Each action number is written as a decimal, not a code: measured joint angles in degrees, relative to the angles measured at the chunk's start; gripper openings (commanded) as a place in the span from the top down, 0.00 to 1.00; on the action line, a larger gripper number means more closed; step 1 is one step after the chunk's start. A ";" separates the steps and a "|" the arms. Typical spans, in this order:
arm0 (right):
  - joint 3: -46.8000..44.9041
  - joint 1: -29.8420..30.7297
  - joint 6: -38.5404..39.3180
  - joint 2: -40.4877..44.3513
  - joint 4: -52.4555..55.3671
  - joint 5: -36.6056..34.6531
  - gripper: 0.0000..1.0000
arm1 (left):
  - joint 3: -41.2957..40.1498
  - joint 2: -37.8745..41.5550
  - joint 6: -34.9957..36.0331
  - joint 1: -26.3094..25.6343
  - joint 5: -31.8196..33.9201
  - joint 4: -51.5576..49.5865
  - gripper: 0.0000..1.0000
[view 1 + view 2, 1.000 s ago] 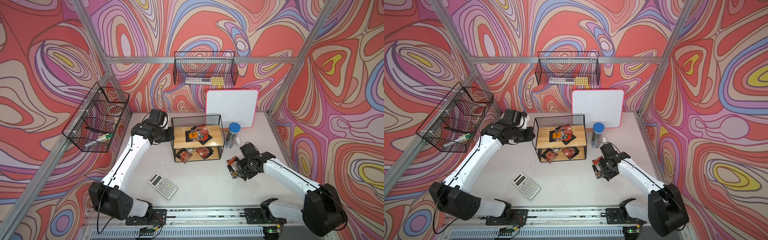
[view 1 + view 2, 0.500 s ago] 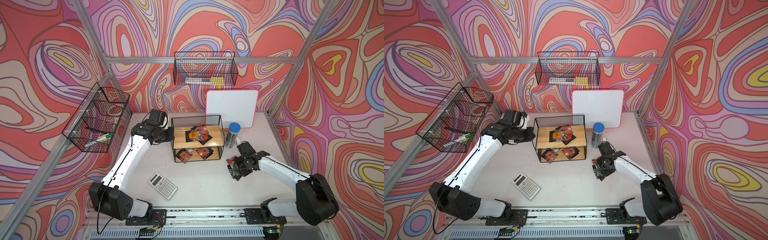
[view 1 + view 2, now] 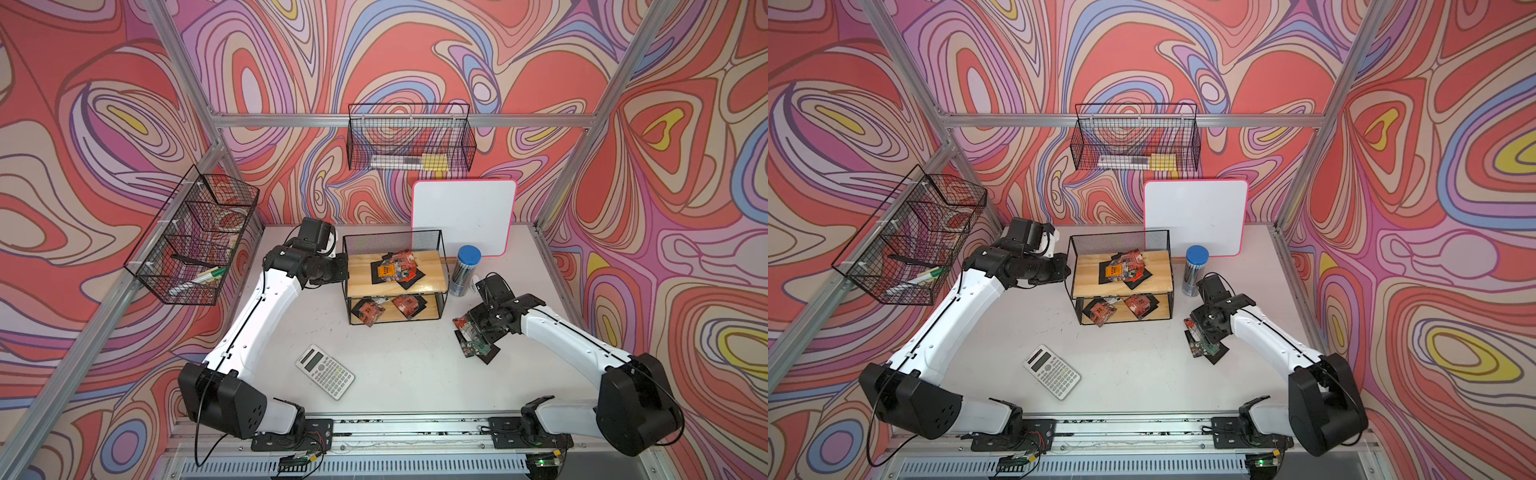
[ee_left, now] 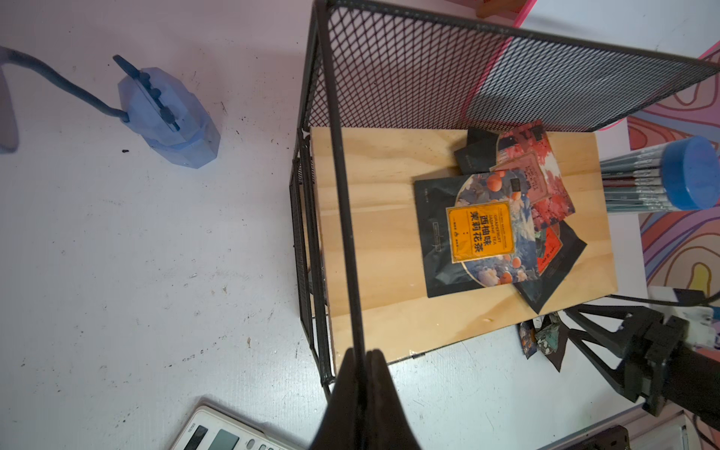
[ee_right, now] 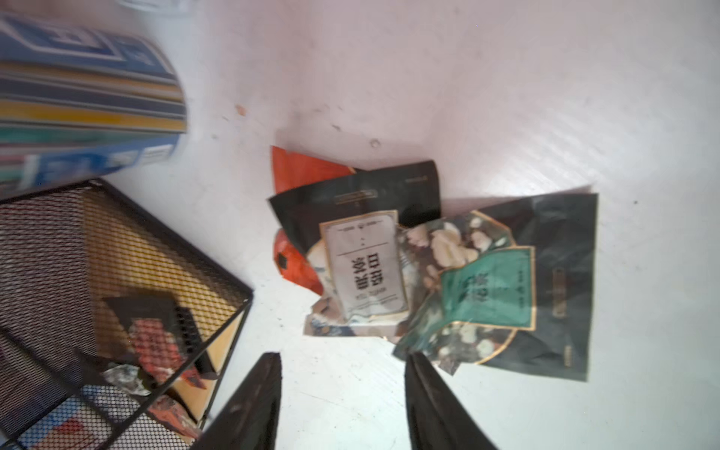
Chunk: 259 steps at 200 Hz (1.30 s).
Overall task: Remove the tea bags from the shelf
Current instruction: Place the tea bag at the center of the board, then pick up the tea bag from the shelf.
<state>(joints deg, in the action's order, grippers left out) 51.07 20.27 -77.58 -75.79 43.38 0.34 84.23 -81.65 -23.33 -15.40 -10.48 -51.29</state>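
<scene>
Handling these tea bags (image 4: 479, 233) should call for a light touch. They look like thin, glossy foil sachets, nearly weightless, limp enough to bend and slick enough to slide over one another. My guess is that a pinch on a free corner or an overhanging edge will serve better than pressing on a flat face.

Those left to take sit on the shelf (image 4: 428, 70). A fanned heap, an orange-labelled sachet uppermost, lies on the upper board (image 4: 374, 241), ahead of the left gripper (image 4: 364, 356) and past the frame wire. That gripper is clamped on the top wire at the shelf's near corner, apparently steadying it. Two or three more sachets rest on the lower board (image 3: 432, 309), one seeming to poke over its front edge.

The right gripper (image 5: 343, 358) has its fingers spread with nothing between them, poised over the table (image 5: 506, 97). Just ahead of its tips lies a loose pile (image 5: 428, 272) of sachets already off the shelf, white- and green-labelled ones on top.

Near that gripper stands a clear, blue-lidded tube (image 3: 465, 270) packed with pencils. Two wall-hung wire baskets are well clear of both grippers: the side basket (image 3: 191, 195) holds markers (image 3: 199, 277), and the back basket (image 3: 409, 124) holds a pen-like stick and a yellow pad.
</scene>
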 measured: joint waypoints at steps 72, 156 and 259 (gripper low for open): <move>26.40 1.03 18.62 -0.81 8.26 -15.63 0.33 | 0.07 -0.02 0.00 0.00 0.00 -0.09 1.00; 68.74 23.04 50.77 -31.63 11.06 -14.43 0.27 | 0.07 -0.02 0.02 0.00 0.00 -0.11 1.00; 82.34 23.80 54.80 -47.56 25.49 -11.43 0.17 | 0.09 -0.02 0.22 0.00 -0.02 -0.13 1.00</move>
<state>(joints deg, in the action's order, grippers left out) 133.40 44.07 -22.79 -123.35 68.86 -11.09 84.31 -81.67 -23.11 -15.40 -10.50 -51.42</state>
